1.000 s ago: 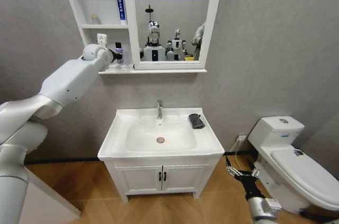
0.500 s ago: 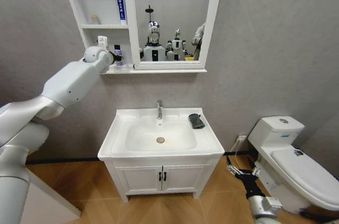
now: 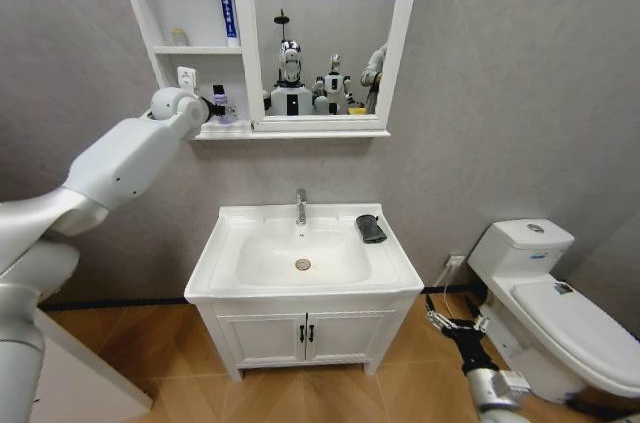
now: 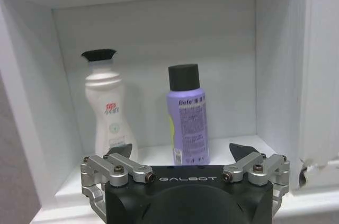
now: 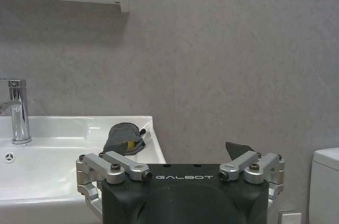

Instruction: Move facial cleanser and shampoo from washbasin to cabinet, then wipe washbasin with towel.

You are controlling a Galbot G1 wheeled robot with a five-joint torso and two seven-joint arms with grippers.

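Shampoo bottle (image 4: 188,114), its label too small to read, stands before the spread left tool (image 4: 180,152) marked GALBOT

The left arm (image 3: 130,158) reaches up to the cabinet (image 3: 200,43), its wrist at the lowest open shelf beside a purple bottle (image 3: 219,103). A dark towel (image 3: 371,229) lies on the washbasin (image 3: 300,288) rim, right of the chrome tap (image 3: 300,206). The right gripper (image 3: 456,322) hangs low beside the toilet (image 3: 550,308), jaws apart.

Two bottles (image 4: 188,115) crowd the cabinet (image 4: 275,75) shelf — gap between them narrow.
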